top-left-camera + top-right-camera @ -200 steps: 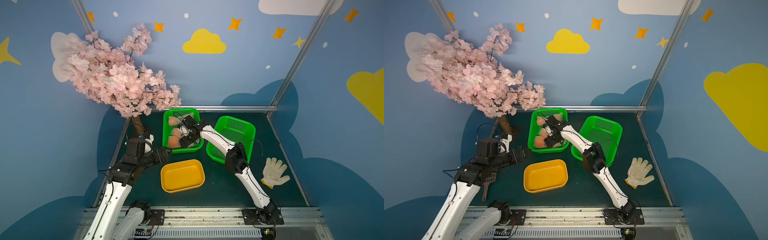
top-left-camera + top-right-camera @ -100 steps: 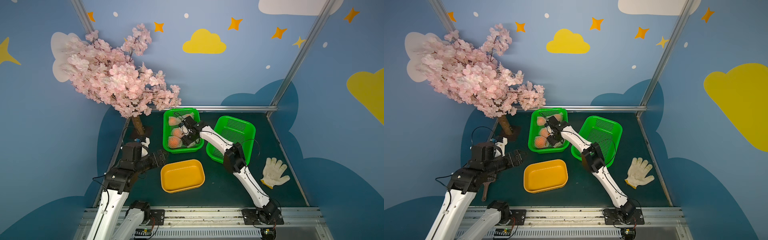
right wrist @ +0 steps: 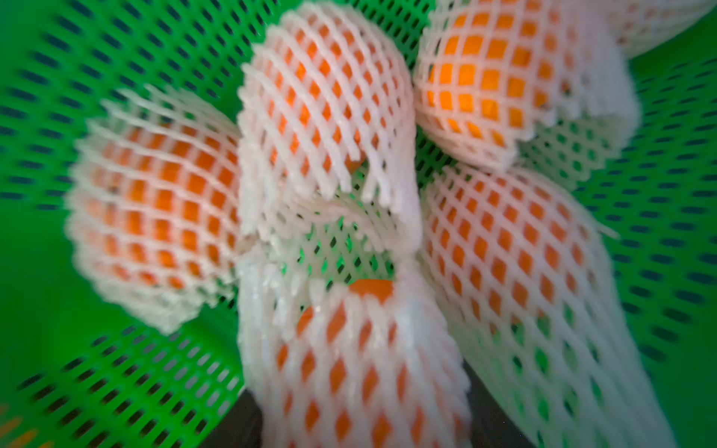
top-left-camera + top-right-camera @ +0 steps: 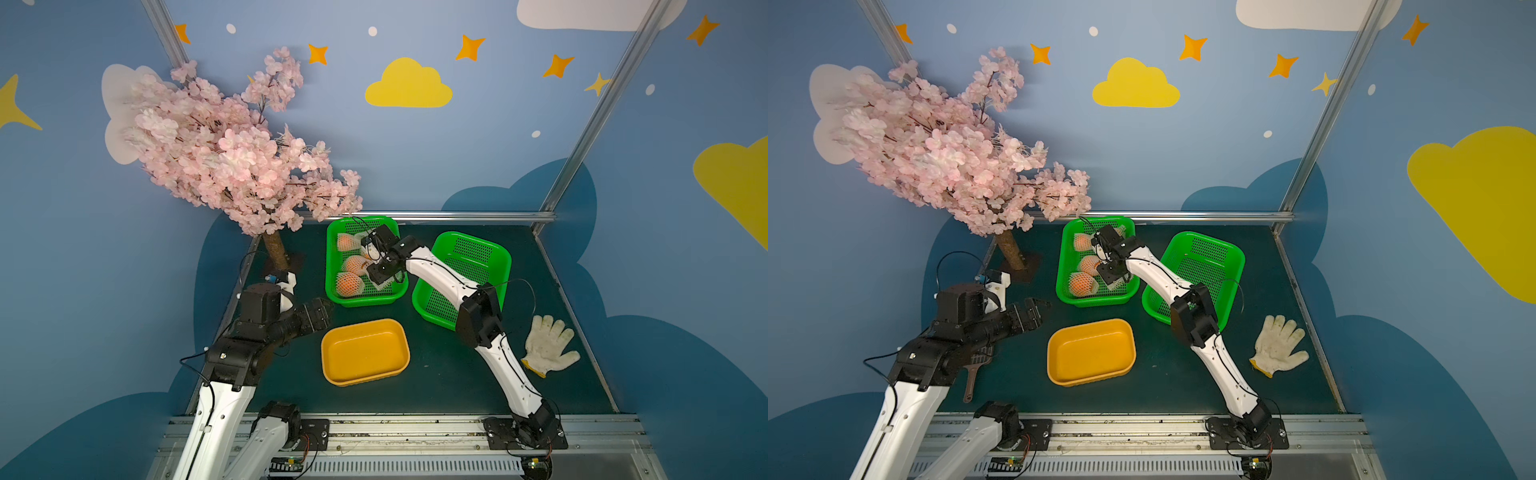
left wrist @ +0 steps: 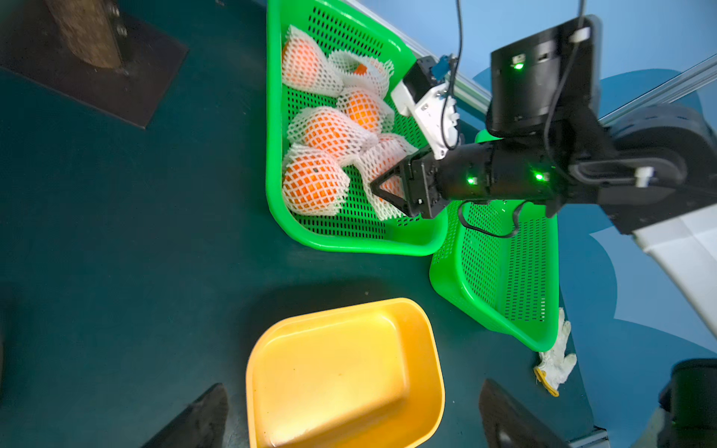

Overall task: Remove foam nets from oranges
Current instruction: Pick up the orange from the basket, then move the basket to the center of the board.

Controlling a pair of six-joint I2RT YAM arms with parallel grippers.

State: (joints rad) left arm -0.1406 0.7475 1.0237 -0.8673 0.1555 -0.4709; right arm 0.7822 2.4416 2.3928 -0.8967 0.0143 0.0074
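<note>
The dark table point(image 4: 457, 382) keeps open room around the yellow tray point(image 4: 365, 353). Behind it, the left green basket point(image 4: 332, 270), just beside the right green basket point(image 4: 469, 253), holds the oranges point(image 5: 310, 186), each inside foam nets point(image 5: 329, 132) lying on their sides, long axes in different directions. The left end effector point(image 4: 1032, 308) hovers wide open near the tray. The right end effector point(image 4: 382, 276) reaches into the left green basket, jaws either side of one netted orange point(image 3: 349, 368); whether they press it, I cannot tell.
</note>
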